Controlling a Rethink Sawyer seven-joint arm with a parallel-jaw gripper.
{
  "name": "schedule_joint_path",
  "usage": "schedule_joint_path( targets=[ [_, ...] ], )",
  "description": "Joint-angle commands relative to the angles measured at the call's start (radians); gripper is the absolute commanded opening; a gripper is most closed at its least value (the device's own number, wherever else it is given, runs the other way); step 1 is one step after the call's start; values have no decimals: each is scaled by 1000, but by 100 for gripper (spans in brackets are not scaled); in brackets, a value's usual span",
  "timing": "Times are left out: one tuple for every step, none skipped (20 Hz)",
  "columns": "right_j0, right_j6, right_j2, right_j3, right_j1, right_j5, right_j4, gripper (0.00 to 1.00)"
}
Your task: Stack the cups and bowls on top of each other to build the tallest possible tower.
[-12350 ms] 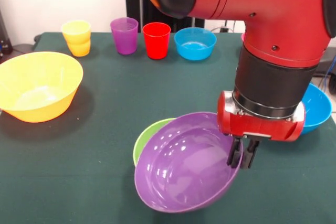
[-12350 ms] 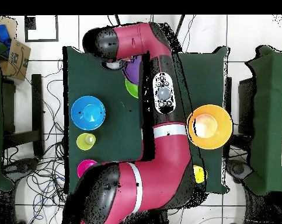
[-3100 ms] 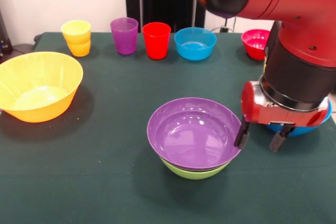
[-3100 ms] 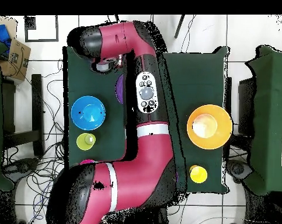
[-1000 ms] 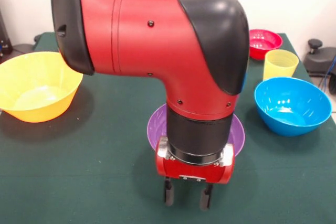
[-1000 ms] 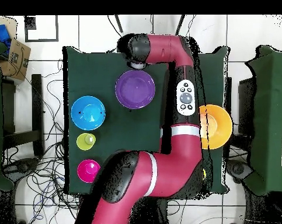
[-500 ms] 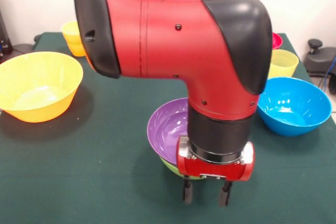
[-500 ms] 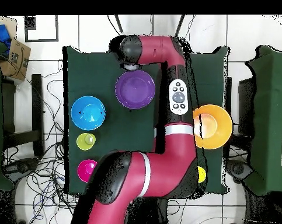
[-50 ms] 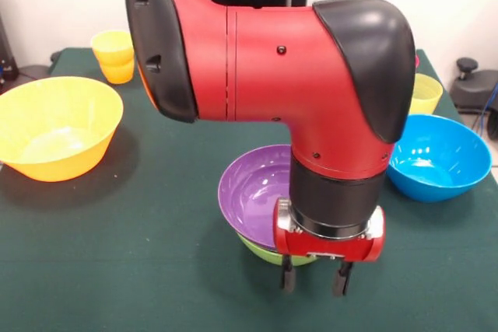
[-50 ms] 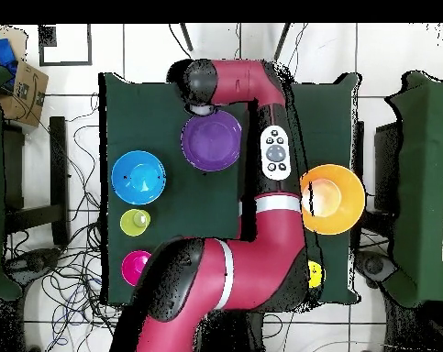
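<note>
The purple bowl [image 9: 253, 192] sits nested in the green bowl [image 9: 268, 250] near the middle of the dark green table [image 9: 140, 270], forming a low tower. The gripper [image 9: 315, 276] hangs just in front of it, fingers apart and holding nothing. The blue bowl [image 9: 436, 157] and a pale yellow cup [image 9: 424, 92] stand to one side, the wide orange bowl [image 9: 54, 126] well apart on the other, with an orange-yellow cup [image 9: 114, 54] behind it. Only the overhead view shows the red-pink bowl [image 10: 138, 267], which the arm [image 9: 272, 60] hides from the front, and the cable-strewn tiled floor [image 10: 78, 128]. Open cloth lies between the tower and the orange bowl.
</note>
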Motion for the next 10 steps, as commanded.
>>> schedule_joint_path(
  targets=[
    [47,-344,18,90,-41,209,-31,100],
    [48,-347,17,88,-39,211,-35,100],
    [47,-346,14,97,-42,203,-37,100],
    [44,-344,11,113,-48,192,-39,100],
    [37,-345,5,132,-54,178,-40,100],
    [32,-346,1,147,-60,167,-43,100],
    [27,-354,-1,153,-62,163,-47,100],
    [22,-360,0,157,-61,159,-48,100],
    [19,-365,1,158,-59,157,-51,100],
    [16,-368,2,161,-58,152,-54,100]
  ],
)
